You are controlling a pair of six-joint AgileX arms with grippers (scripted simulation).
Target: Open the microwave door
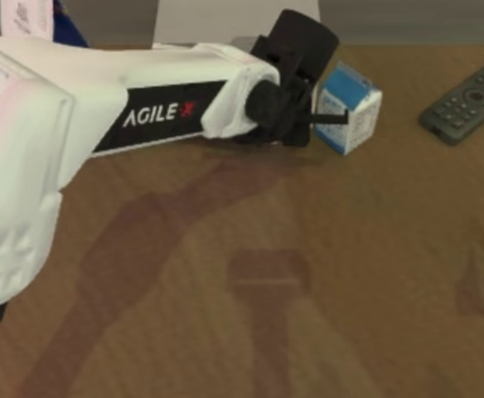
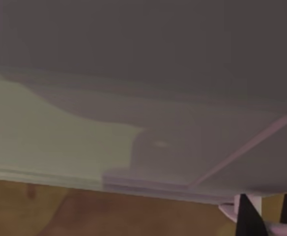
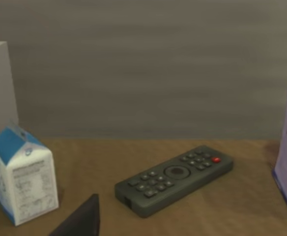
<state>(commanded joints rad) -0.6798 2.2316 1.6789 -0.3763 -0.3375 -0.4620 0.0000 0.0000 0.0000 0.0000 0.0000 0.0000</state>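
I am reaching my big white left arm (image 1: 101, 124) across the brown table (image 1: 350, 274) from the left side toward the back edge. The silver microwave (image 1: 225, 21) is sitting at the back of the table, near the middle, and my arm is covering most of it in the top view. In my left wrist view the microwave door (image 2: 148, 113) is filling almost the whole picture, very close and flat and grey. My left gripper (image 1: 296, 108) is black and is hanging right in front of the microwave, just beside a small blue and white milk carton (image 1: 350, 108). I cannot tell what its fingers are doing. A dark grey remote (image 1: 466, 101) is lying well to the right of the carton. My right gripper is not showing in the top view.
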